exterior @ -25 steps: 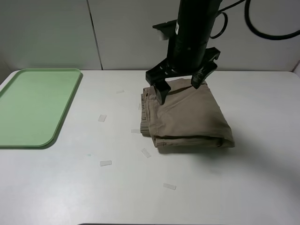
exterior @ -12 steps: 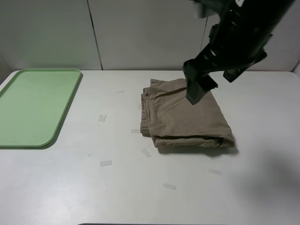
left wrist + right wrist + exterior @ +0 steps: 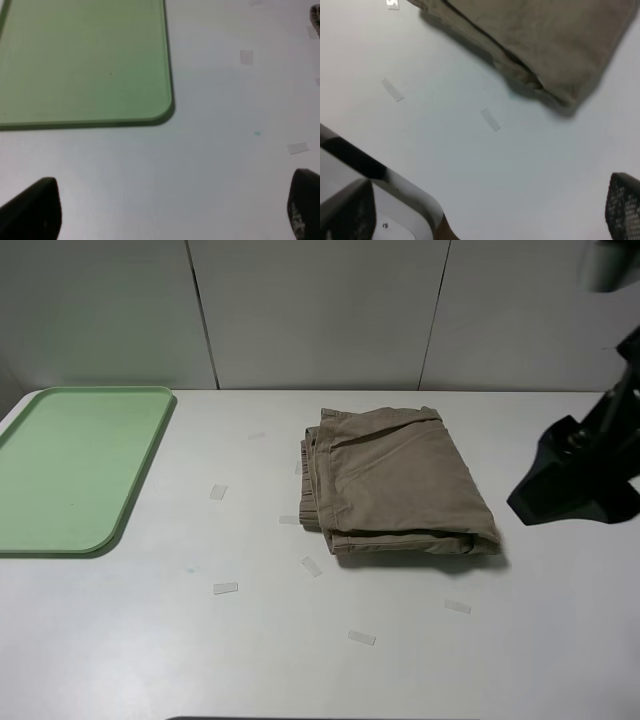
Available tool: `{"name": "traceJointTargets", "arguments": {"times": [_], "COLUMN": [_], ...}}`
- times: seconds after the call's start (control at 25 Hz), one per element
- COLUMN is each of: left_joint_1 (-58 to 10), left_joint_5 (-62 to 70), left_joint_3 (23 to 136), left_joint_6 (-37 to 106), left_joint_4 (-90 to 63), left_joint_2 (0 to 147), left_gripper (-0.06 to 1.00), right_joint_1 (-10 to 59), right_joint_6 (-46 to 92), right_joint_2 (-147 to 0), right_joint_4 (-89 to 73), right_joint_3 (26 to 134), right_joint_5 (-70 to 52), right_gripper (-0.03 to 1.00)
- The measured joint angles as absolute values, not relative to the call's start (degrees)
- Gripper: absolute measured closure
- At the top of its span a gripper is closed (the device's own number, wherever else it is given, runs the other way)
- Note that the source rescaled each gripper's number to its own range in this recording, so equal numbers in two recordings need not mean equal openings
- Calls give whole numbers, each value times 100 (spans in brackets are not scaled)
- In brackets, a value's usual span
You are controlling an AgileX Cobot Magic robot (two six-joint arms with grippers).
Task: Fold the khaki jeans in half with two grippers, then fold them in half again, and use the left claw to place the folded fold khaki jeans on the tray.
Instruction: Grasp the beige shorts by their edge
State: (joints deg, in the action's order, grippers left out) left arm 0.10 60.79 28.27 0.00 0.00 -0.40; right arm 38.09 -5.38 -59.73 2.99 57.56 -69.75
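Left end effector (image 3: 167, 210) is wide open and holds nothing, over the white counter (image 3: 210, 165) by a corner of the green tray (image 3: 85, 60). Right end effector (image 3: 485, 207) is wide open and empty too. The khaki jeans (image 3: 395, 480) lie folded in the middle of the counter, with small pale strips (image 3: 225, 588) around them. The tray sits well apart, on their left.

matt cloth jeans (image 3: 395, 485), smooth plastic tray (image 3: 75, 465).

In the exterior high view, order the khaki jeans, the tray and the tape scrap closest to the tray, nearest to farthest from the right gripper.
1. khaki jeans, mid-table
2. tape scrap, left of the jeans
3. tray, far left edge
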Motion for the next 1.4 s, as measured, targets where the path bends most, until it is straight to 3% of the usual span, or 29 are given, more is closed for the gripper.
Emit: {"name": "traceJointTargets", "arguments": {"times": [0.56, 0.92, 1.4], "left_joint_1": [10, 10, 10], "left_joint_5": [6079, 6079, 6079], "left_joint_3": [2827, 2827, 2827], "left_joint_6": [0, 0, 0], "left_joint_4": [0, 0, 0], "left_joint_2": [-40, -40, -40], "left_gripper": [5, 5, 5], "right_joint_1": [3667, 2036, 304], "right_joint_6": [-538, -538, -305], "right_joint_2": [-3475, -2102, -120], "right_joint_4": [262, 262, 258], "right_joint_3": [4570, 3822, 2851], "right_joint_5": [-6986, -6928, -5887], "right_gripper": [-3, -3, -3]}}
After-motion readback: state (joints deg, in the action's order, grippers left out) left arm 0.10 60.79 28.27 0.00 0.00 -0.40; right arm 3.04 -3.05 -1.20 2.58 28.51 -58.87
